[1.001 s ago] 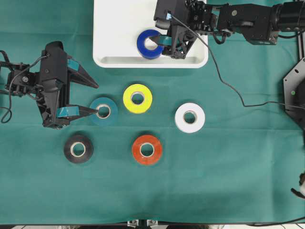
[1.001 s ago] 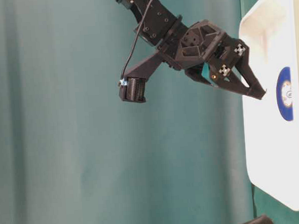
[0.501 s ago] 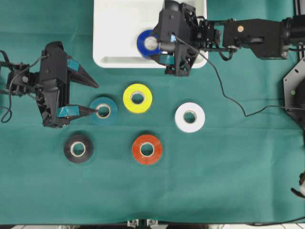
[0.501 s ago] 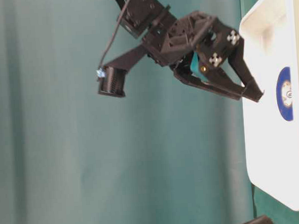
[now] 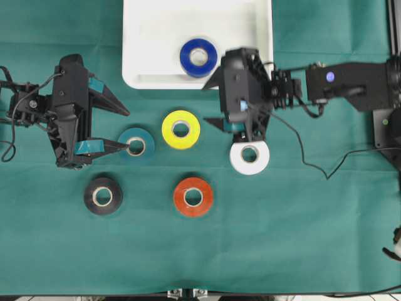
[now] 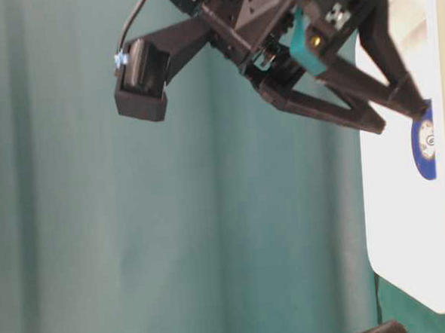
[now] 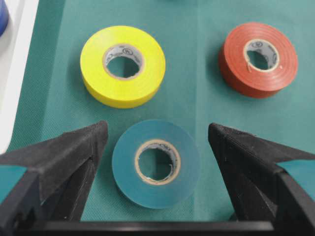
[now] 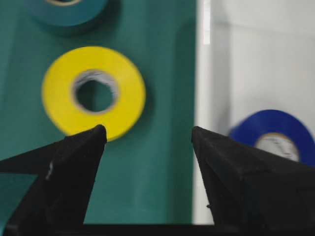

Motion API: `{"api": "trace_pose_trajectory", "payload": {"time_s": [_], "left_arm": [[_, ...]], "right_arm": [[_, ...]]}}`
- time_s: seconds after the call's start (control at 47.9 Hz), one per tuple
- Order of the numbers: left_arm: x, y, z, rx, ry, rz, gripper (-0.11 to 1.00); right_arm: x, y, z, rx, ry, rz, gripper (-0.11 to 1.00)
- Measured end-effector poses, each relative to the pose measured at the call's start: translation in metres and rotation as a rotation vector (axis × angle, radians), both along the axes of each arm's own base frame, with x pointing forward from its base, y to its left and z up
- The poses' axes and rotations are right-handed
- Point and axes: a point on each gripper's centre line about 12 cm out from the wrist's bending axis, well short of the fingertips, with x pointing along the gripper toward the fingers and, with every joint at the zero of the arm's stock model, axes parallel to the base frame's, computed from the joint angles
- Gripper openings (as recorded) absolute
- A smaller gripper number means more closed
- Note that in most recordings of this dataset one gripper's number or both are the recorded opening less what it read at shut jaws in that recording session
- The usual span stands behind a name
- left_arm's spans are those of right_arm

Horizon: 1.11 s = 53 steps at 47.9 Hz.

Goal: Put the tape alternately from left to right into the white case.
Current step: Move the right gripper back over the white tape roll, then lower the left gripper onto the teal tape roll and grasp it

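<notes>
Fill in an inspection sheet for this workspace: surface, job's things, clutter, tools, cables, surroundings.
Surface: green cloth, lightly creased.
Job's things: white case at the top holds only the blue roll. On the cloth lie the yellow roll, teal roll, white roll, black roll and red roll, all flat.
Clutter: nothing seen.
Tools: left tool open, raised beside the teal roll, not closed on it. Right tool open and empty, over the cloth between case and white roll.
Cables: black cable trails from the right arm across the cloth.
Surroundings: green backdrop in the table-level view.
</notes>
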Motion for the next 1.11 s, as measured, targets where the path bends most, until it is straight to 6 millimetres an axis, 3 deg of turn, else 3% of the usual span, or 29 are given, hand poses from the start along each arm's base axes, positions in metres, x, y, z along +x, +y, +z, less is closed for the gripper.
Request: {"api": "trace_pose_trajectory", "payload": {"time_s": [0.271, 0.563, 0.876, 1.106], "left_arm": [[0.0, 0.0, 0.0, 0.001, 0.0, -0.001, 0.62], [-0.001, 0.0, -0.002, -0.003, 0.013, 0.001, 0.62], [0.002, -0.001, -0.03, -0.027, 0.179, 0.028, 0.62], [0.014, -0.002, -0.045, -0.025, 0.237, 0.032, 0.62]], "right_arm": [[-0.007, 0.022, -0.007, 0.001, 0.023, 0.059, 0.78], [-0.007, 0.023, -0.007, 0.001, 0.022, 0.062, 0.78], [-0.008, 0.024, -0.008, 0.0, 0.025, 0.064, 0.78], [-0.007, 0.024, -0.007, 0.002, 0.02, 0.064, 0.78]]}}
